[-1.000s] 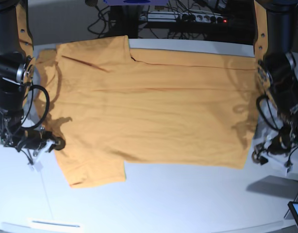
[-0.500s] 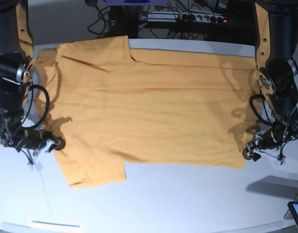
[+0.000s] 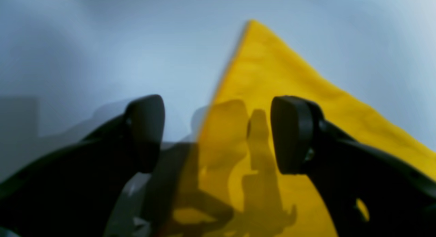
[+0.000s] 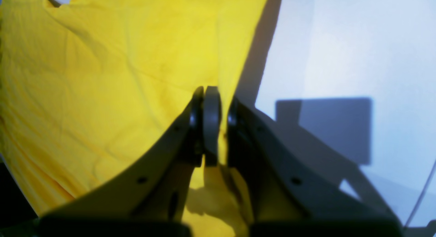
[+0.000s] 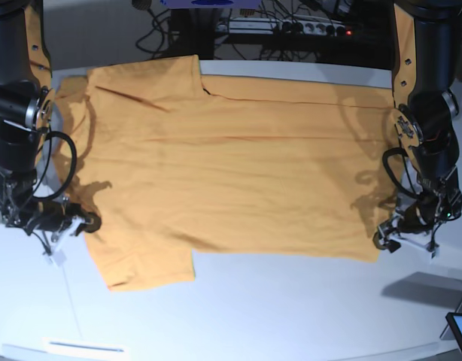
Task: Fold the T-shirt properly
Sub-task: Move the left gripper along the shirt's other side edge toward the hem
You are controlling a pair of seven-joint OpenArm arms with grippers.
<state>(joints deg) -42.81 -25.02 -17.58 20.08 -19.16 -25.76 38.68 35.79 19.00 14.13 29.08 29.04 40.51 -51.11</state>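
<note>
Two grippers, one T-shirt (image 5: 231, 158) spread flat on the table (image 5: 291, 308).

Right gripper (image 4: 211, 124): fingers pinched together at the cloth's edge; whether fabric sits between them I cannot tell.

Left gripper (image 3: 218, 135): fingers wide, hem corner lying between and just ahead of my tips.

Risks: closing short and catching nothing; grabbing a single layer; uneven lift skewing the fold.

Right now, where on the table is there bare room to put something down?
The table's wide front strip, below the T-shirt's hem, is bare. The back edge leaves only a thin sliver. Both sides are crowded by the left end effector and right end effector.
</note>
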